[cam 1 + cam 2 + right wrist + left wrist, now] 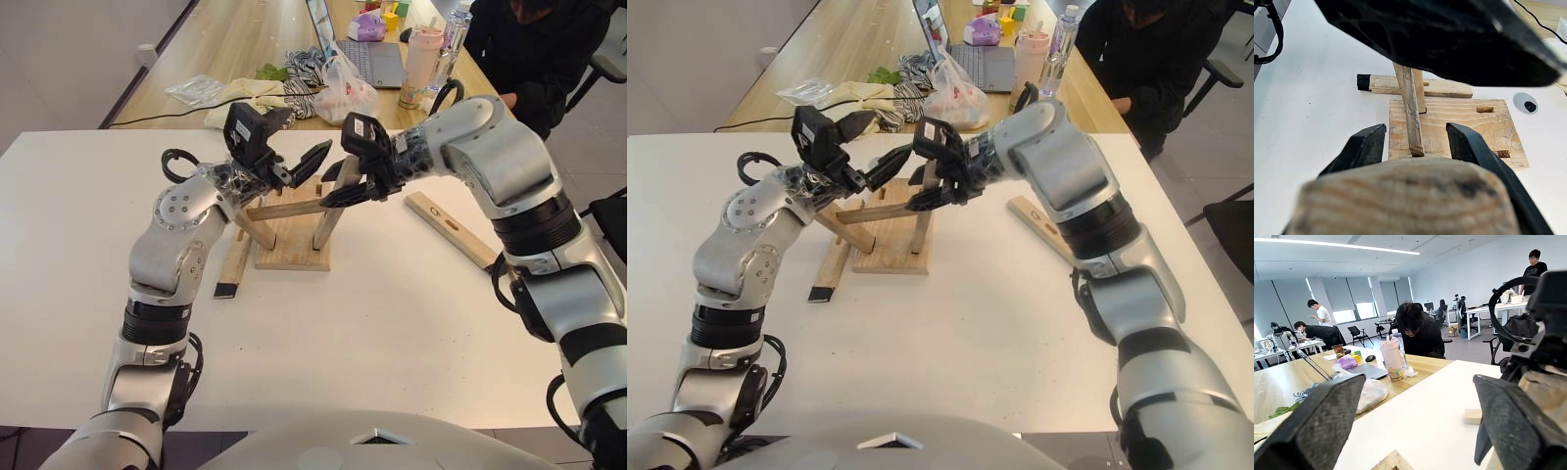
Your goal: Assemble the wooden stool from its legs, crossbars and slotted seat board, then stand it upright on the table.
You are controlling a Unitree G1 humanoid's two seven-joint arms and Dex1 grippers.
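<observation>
The slotted seat board (292,250) lies flat on the white table (392,333). Two legs stand tilted in it, joined by a crossbar (284,209). My right gripper (355,182) is shut on the top of the right-hand leg (329,217); the right wrist view has that leg's end (1400,200) between the fingers. Just left of it and above the crossbar, my left gripper (877,145) hangs open with nothing in it, its fingers (1317,431) spread wide. A loose leg (233,266) with a black tip lies left of the board. Another wooden piece (451,228) lies to the right.
A wooden table (225,49) behind carries a laptop (367,54), plastic bags, cloth, a pink cup (419,67) and bottles, with a person seated at its far right. A cable hole (1524,103) sits in the white table beyond the board. A chair (612,220) stands at the right.
</observation>
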